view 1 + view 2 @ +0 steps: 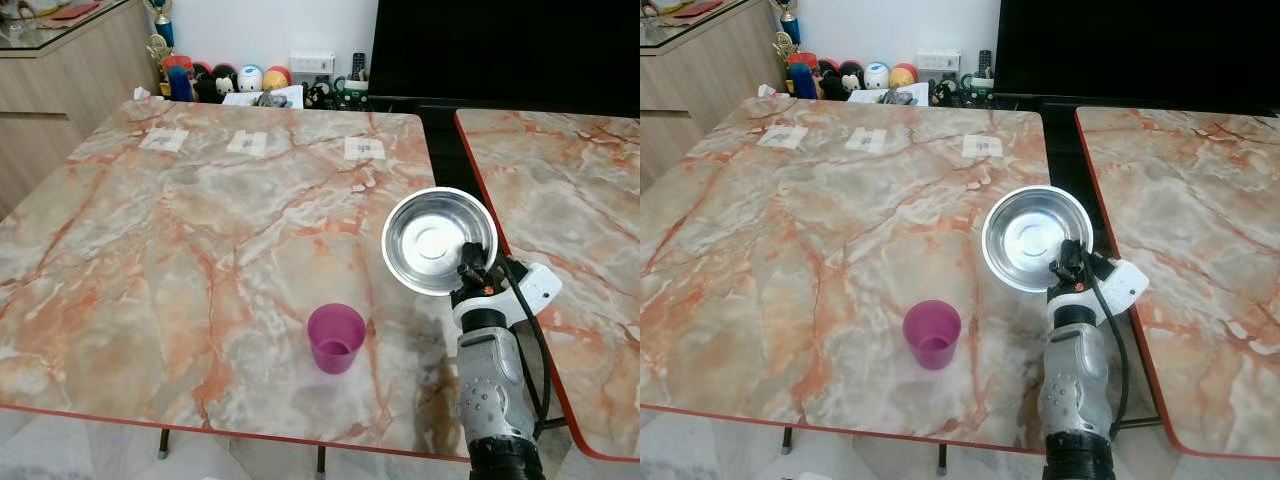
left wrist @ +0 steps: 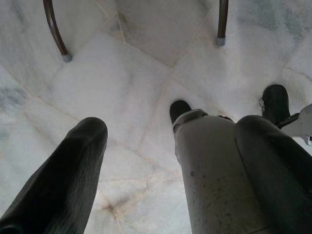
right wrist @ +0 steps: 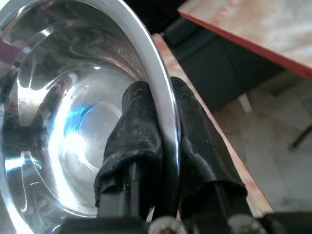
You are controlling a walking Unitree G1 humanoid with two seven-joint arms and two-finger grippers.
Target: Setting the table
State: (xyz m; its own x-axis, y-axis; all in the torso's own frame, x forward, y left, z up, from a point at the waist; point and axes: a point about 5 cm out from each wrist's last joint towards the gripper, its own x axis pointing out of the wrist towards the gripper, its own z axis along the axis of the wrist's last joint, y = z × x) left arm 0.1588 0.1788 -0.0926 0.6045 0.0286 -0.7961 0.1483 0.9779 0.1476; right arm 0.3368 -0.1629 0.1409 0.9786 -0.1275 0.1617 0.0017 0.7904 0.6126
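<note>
A shiny steel bowl (image 1: 438, 238) hangs over the right edge of the marble table (image 1: 200, 230), its near rim pinched by my right gripper (image 1: 470, 262). The right wrist view shows one black finger inside the bowl (image 3: 73, 136) and one outside, shut on the rim. A purple plastic cup (image 1: 336, 338) stands upright on the table near the front edge, left of the bowl. My left gripper (image 2: 170, 146) hangs low over the white floor with its fingers (image 2: 73, 165) spread open and nothing between them.
A second marble table (image 1: 570, 200) stands to the right across a dark gap. Three paper markers (image 1: 246, 143) lie along the far side of the table. Toys and small items (image 1: 240, 80) line the wall behind, with a wooden cabinet (image 1: 60, 70) at far left.
</note>
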